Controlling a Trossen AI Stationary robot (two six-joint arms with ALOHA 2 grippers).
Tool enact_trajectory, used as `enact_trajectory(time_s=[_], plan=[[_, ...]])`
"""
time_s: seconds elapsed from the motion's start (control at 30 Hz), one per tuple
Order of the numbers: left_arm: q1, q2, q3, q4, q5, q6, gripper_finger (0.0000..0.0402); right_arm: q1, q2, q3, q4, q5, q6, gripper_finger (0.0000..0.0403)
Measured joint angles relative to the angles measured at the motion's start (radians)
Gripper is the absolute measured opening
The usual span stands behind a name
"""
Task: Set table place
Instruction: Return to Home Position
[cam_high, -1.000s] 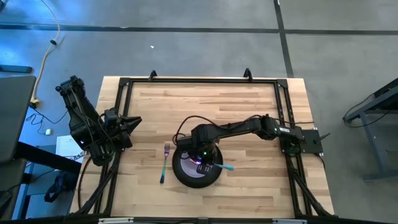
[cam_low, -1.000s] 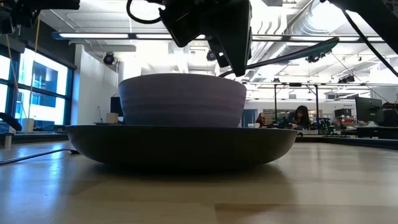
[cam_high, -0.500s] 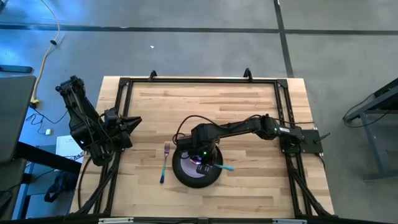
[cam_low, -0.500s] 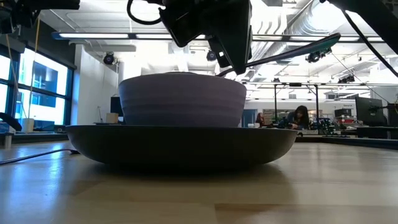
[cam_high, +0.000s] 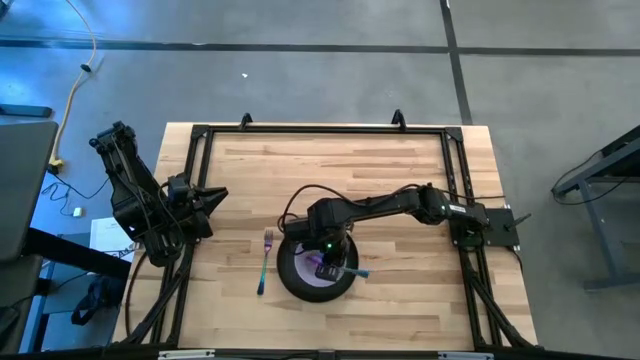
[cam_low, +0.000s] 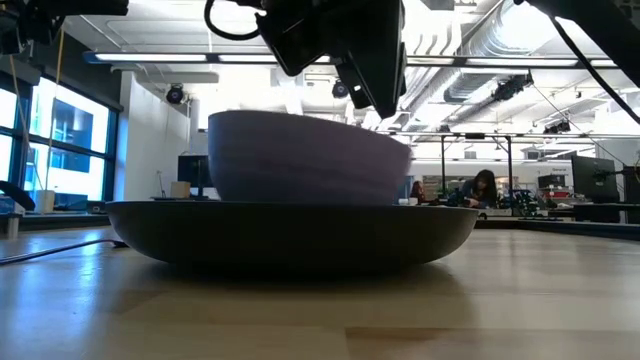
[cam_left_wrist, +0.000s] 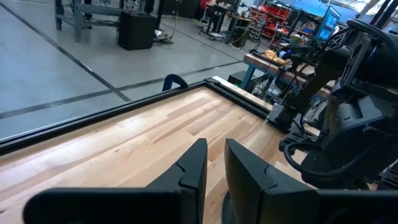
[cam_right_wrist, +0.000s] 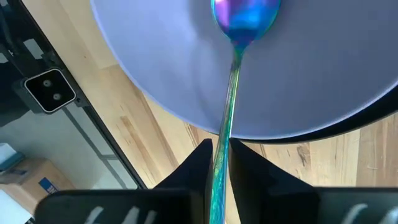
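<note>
Light wood planks, edged by a black rail frame (cam_high: 320, 130): the table (cam_high: 400, 170).

Item 1. Black plate (cam_high: 289, 283), round, flat on the table's near half, roughly midway between the two arms' bases. All other places are given from this plate.

Item 2. Lavender bowl (cam_low: 310, 160), inside the plate. In the low view it sits tilted, with its rim slanting down toward the plate's right edge.

Item 3. Spoon (cam_right_wrist: 232, 81), purple and teal. Its head lies inside the bowl. Its handle crosses the bowl's rim and the plate's right edge, and the teal end shows just outside the plate in the high view.

Item 4. Fork (cam_high: 264, 262), purple and teal, flat on the wood just beside the plate's left edge. It is apart from the plate, with its tines pointing to the table's far side.

Item 5. Right gripper (cam_right_wrist: 217, 149), directly above the plate and bowl. Its arm reaches in from the table's right rail. The fingers have just let go of the spoon's handle, one on each side of it.

Item 6. Left gripper (cam_high: 216, 195), well apart from the plate, at the table's left rail and pointing in over the wood. Its fingers are drawn together with only a thin slit between them, and they hold nothing.
</note>
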Motion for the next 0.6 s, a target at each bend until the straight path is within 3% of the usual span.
enact_trajectory(time_s=[0.6], plan=[[-0.001, 0.0, 0.0, -0.001, 0.026, 0.0, 0.0046, -0.001, 0.0, 0.0, 0.0, 0.009, 0.0, 0.0043]])
